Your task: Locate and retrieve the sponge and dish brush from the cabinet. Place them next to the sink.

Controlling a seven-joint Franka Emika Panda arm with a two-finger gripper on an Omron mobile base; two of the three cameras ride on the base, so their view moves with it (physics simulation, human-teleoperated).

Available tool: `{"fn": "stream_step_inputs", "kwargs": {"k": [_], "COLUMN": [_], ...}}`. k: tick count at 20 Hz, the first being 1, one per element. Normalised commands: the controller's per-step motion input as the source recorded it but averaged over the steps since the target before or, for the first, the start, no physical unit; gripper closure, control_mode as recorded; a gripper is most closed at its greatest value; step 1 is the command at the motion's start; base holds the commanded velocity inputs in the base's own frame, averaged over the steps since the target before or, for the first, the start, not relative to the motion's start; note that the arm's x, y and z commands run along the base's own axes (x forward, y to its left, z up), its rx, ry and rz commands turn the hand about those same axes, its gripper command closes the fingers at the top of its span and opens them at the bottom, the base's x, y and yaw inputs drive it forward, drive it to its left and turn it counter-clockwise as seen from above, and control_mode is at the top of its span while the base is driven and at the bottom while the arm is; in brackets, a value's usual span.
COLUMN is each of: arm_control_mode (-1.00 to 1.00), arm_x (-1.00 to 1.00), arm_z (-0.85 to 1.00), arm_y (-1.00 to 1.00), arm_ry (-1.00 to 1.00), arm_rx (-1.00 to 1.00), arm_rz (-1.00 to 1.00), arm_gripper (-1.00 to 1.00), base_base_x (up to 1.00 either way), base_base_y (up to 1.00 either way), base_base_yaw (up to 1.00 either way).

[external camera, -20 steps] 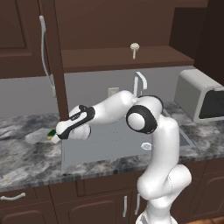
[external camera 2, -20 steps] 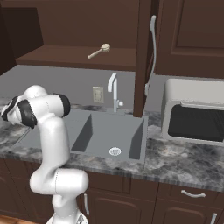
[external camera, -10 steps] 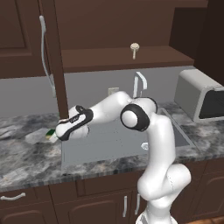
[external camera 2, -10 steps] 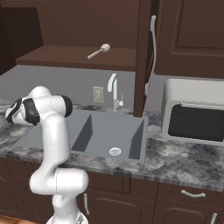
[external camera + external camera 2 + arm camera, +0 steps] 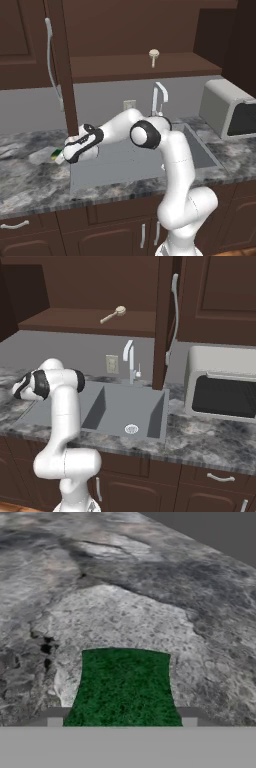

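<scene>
The robot arm reaches low over the marbled stone counter (image 5: 30, 170) just left of the sink (image 5: 125, 165), its gripper (image 5: 61, 155) closed on the sponge (image 5: 125, 687), whose dark green top sits squarely between the two fingertips (image 5: 55, 716) in the hand view. Up and well to the right of the gripper, the dish brush (image 5: 153, 55) lies on the open cabinet's shelf (image 5: 175, 65).

Flanking base views, shared sink (image 5: 145, 160)
</scene>
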Motion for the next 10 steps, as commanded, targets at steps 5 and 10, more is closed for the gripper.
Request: {"fn": "stream_step_inputs", "kwargs": {"k": [5, 10], "arm_control_mode": [-1.0, -1.0], "arm_x": [0.32, 0.25], "arm_z": [-0.28, -0.26], "arm_y": [0.27, 0.18], "arm_ry": [0.0, 0.0], "arm_rx": [0.0, 0.0], "arm_rz": [0.0, 0.0], "arm_gripper": [-1.0, -1.0], "base_base_x": [0.0, 0.0], "base_base_y": [0.0, 0.0], "base_base_yaw": [0.0, 0.0]}}
